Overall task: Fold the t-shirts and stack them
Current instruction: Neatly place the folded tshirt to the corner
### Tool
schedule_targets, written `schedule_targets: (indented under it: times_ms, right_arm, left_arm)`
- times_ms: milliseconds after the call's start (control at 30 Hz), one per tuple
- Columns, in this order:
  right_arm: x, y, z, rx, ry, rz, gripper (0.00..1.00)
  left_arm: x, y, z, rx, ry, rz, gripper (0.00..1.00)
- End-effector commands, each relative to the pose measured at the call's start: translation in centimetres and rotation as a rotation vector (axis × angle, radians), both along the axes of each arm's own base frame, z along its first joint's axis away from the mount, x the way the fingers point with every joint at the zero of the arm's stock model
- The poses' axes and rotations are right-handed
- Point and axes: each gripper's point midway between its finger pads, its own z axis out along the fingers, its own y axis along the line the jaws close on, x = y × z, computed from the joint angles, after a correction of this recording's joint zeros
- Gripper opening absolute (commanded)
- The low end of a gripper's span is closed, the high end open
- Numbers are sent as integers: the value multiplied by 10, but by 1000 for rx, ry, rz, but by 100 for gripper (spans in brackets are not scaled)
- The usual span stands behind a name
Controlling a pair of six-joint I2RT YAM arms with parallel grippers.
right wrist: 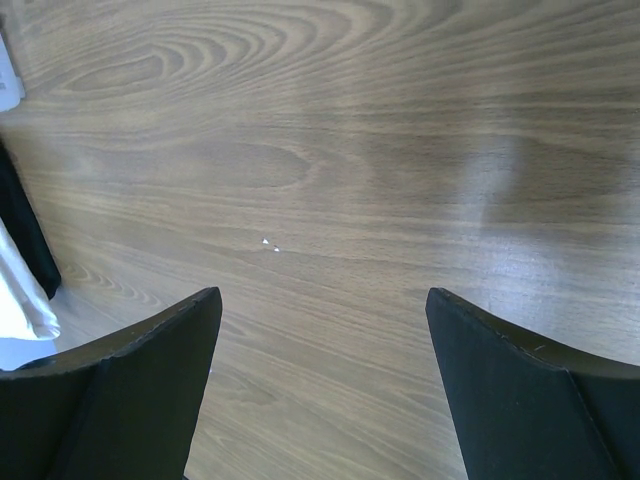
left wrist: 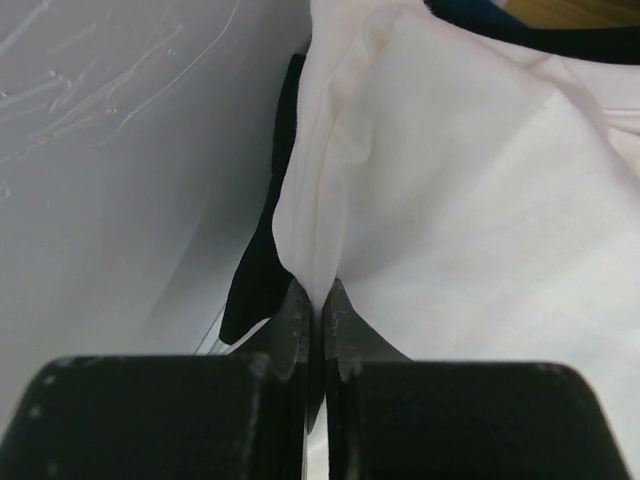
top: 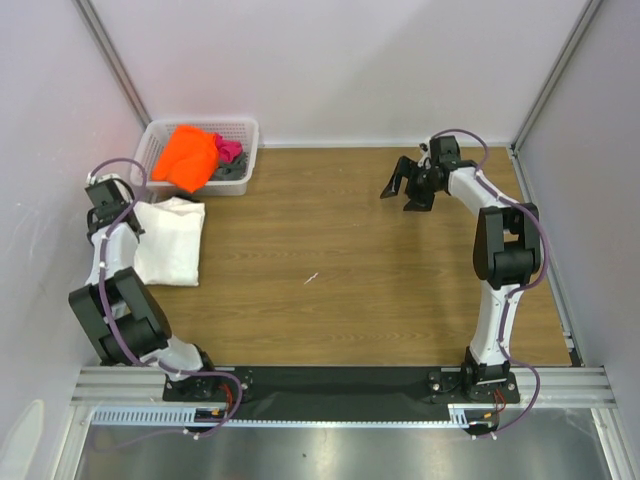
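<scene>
White cloth filled most of the left wrist view. The white t-shirt rose from the left gripper, whose jaws were pinched tight on a fold of the shirt's edge with no gap between them. Only this view showed that grip. It also showed a strip of black cloth lying under the white edge, next to the grey wall.

From the top camera the grip itself was hidden under the left arm's wrist. That view showed the white t-shirt as a folded rectangle lying flat on the left side of the wooden table, with the left arm at its left edge, close to the wall. Just beyond the shirt stood a white lattice basket holding an orange t-shirt, a pink one and a grey one.

The right gripper hung over bare wood at the far right of the table, well apart from the shirts. Its jaws were spread wide and held nothing. Its wrist camera caught only a sliver of white and black cloth at the left border, and two tiny white specks on the wood.
</scene>
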Motion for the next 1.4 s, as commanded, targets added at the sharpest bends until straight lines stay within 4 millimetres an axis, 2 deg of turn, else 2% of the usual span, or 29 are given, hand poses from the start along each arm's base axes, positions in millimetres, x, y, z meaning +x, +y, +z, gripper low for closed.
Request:
schedule_targets:
  times_ms: [0, 133, 233, 333, 400, 433, 500, 533, 567, 633, 733, 900, 967, 1000, 1033, 1067, 1133, 1167, 1200, 1233, 1267, 1300, 1367]
  right_arm:
    - [10, -2, 13, -10, -32, -3, 91]
    - [10, -3, 15, -13, -35, -2, 90]
    - [11, -2, 18, -15, -37, -6, 91]
    - [12, -1, 23, -16, -43, -4, 91]
    - [12, -1, 26, -20, -51, -5, 91]
    - [12, 0, 29, -20, -58, -2, 91]
    - [12, 1, 35, -19, -70, 2, 93]
    - [14, 0, 38, -19, -79, 3, 94]
    - [14, 0, 41, -17, -85, 6, 94]
    - [14, 2, 50, -9, -102, 15, 95]
    - [17, 8, 73, 13, -158, 36, 99]
    - [23, 12, 112, 33, -267, 49, 100]
    - [25, 8, 130, 24, -319, 34, 100]
    - [25, 6, 135, 19, -335, 26, 100]
    - [26, 5, 141, 13, -350, 15, 100]
    - [28, -1, 153, 3, -388, -10, 100]
    - [27, -7, 157, -9, -411, -30, 100]
    - [27, -12, 171, -24, -463, -55, 100]
    - [27, -16, 173, -33, -481, -70, 100]
    - [22, -19, 165, -43, -475, -80, 100]
    - [23, -23, 169, -56, -503, -103, 100]
    - [18, -26, 182, -57, -536, -119, 100]
    - [13, -35, 177, -85, -541, -159, 100]
  left_arm:
    - [0, 30, 7, 99, -54, 123, 0]
    - [-2, 40, 1, 118, -79, 169, 0]
    - [4, 44, -2, 110, -101, 171, 1]
    - [9, 49, -10, 95, -80, 192, 7]
    - [9, 50, -15, 85, -62, 204, 17]
    - [11, 49, -15, 74, -67, 202, 35]
    - [12, 46, -11, 71, -86, 192, 47]
    - [12, 46, -9, 68, -101, 197, 62]
    - [12, 45, -5, 71, -110, 194, 68]
    - [13, 42, 10, 77, -148, 179, 73]
    - [21, 28, 30, 27, -232, 133, 77]
    - [31, -13, 81, 28, -343, 13, 84]
    - [33, -27, 94, 30, -358, -22, 95]
    - [37, -40, 106, 30, -387, -59, 100]
    - [40, -47, 110, 18, -402, -79, 100]
    - [43, -54, 112, -1, -415, -101, 100]
    - [53, -68, 114, -72, -464, -121, 100]
    - [56, -73, 112, -101, -480, -132, 100]
    - [61, -79, 100, -155, -488, -118, 100]
    - [66, -81, 98, -171, -507, -112, 100]
    - [70, -84, 92, -196, -509, -106, 100]
    - [73, -89, 84, -244, -519, -82, 100]
    - [80, -95, 66, -300, -525, -77, 100]
